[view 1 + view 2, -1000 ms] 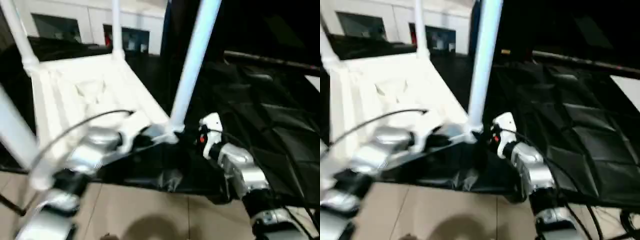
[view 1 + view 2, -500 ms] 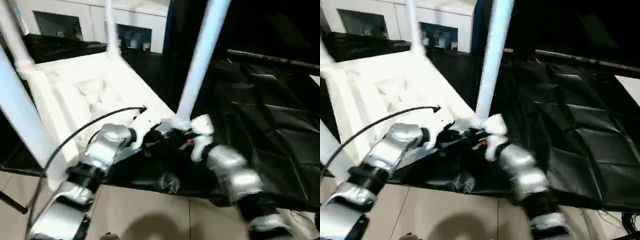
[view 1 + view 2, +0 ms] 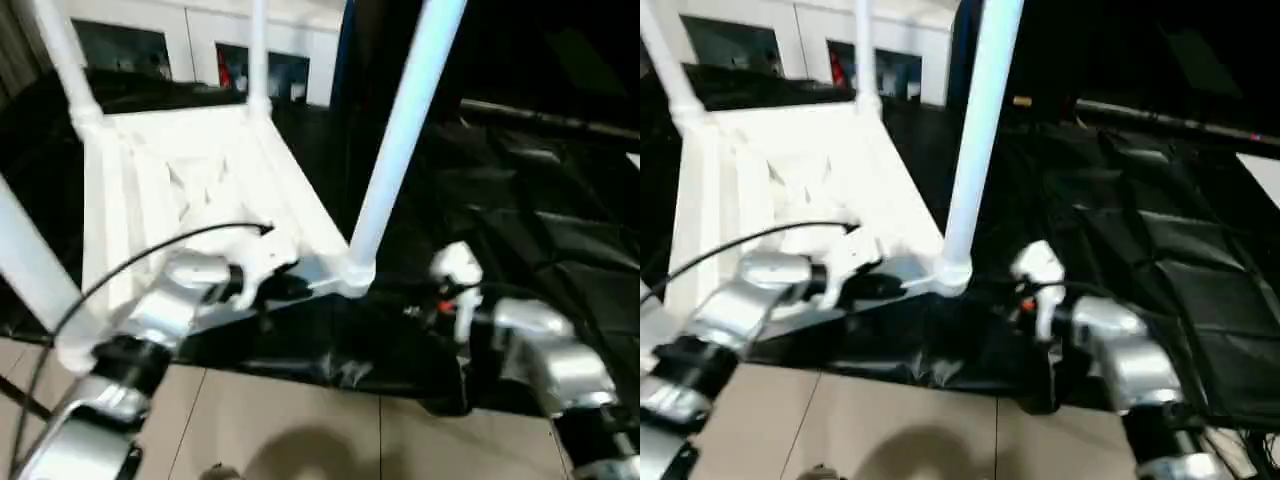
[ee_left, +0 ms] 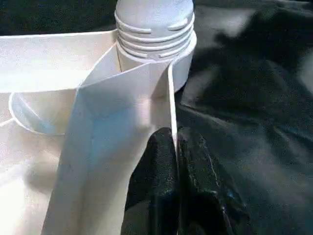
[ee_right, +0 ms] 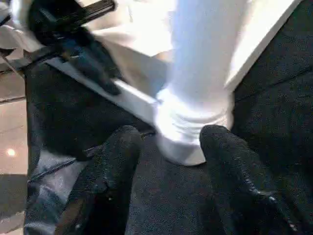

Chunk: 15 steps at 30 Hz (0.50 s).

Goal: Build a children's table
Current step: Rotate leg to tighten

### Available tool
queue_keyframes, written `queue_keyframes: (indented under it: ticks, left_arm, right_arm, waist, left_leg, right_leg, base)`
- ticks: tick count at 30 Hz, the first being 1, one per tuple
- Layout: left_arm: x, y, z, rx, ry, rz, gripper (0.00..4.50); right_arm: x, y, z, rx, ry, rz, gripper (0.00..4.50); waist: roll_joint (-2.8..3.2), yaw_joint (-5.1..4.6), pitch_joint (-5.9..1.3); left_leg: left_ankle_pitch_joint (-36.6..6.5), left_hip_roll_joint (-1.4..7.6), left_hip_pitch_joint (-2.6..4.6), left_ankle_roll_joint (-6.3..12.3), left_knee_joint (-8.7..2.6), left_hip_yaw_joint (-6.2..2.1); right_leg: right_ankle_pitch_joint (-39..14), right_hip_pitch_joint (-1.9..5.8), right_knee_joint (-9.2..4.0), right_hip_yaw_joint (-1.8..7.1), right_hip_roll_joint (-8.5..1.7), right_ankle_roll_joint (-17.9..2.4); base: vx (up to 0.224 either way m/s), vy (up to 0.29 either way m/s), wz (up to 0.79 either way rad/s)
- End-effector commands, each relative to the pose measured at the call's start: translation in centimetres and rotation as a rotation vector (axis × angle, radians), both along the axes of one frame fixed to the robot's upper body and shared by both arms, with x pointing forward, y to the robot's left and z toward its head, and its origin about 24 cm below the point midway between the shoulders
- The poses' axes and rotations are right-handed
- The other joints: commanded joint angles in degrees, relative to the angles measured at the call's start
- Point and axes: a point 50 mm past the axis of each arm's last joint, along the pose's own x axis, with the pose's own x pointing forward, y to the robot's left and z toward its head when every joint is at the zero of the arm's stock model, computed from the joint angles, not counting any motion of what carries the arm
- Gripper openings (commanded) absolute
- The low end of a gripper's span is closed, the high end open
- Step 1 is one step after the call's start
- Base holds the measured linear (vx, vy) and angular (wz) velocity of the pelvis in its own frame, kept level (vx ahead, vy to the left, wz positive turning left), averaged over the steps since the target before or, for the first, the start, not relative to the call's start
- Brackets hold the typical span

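The little white tabletop [image 3: 190, 190] lies upside down on the black table [image 3: 560, 250]. The left pincer [image 4: 174, 147] pinches its rim. The near leg [image 3: 395, 150] stands straight up, just ahead of the right pincer [image 5: 168, 142], whose fingers gape empty.

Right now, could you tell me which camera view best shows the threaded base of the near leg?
The left wrist view: the leg's ridged base sits close-up in its corner socket. The right wrist view shows it blurred; the eye views show it small.

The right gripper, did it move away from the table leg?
Yes. The right gripper was against the near leg's base half a second ago; now it sits apart, further right of it.
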Motion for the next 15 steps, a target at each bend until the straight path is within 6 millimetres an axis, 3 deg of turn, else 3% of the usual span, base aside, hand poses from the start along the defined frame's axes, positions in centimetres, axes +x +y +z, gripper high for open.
queue_keyframes:
  ticks: [1,3,10,15]
  left_arm:
    - [-0.8,-1.8,0.4,-0.066,0.012,-0.109,0.0]
    - [-0.9,-1.9,0.4,-0.066,0.012,-0.113,0.0]
    - [-1.1,-2.2,0.3,-0.072,0.015,-0.125,0.0]
    - [-1.0,-2.3,0.6,-0.074,0.01,-0.123,0.0]
  right_arm:
    - [0.5,-0.1,0.3,-0.003,-0.014,-0.006,2.59]
    - [0.7,0.2,0.2,-0.006,-0.014,0.0,2.77]
    - [0.7,1.7,-0.6,-0.064,0.007,0.076,3.28]
    - [1.6,2.6,-0.7,-0.061,-0.017,0.044,3.28]
  waist:
    - [0.09,-0.14,-3.45]
    - [-0.25,-0.09,-3.41]
    - [-0.24,0.07,-3.41]
    - [-0.14,-0.14,-3.53]
  left_leg:
    - [-9.0,-0.17,0.2,1.78,-3.48,0.71]
    - [-9.0,-0.19,0.16,1.87,-3.47,0.78]
    - [-8.7,-0.29,0.02,1.46,-3.46,0.77]
    - [-8.5,-0.27,0.12,1.23,-3.46,0.76]
  right_leg:
    - [-10.0,2.67,-4.53,2.52,-3.7,-9.4]
    - [-9.3,2.71,-4.41,2.46,-3.67,-10.0]
    - [-9.8,2.92,-4.42,2.5,-3.82,-9.1]
    - [-9.4,2.79,-4.28,2.52,-3.85,-9.6]
  base:
    - [0.0,0.0,0.0]
    - [0.0,0.0,0.0]
    - [0.0,0.0,0.0]
    - [0.0,0.0,0.0]
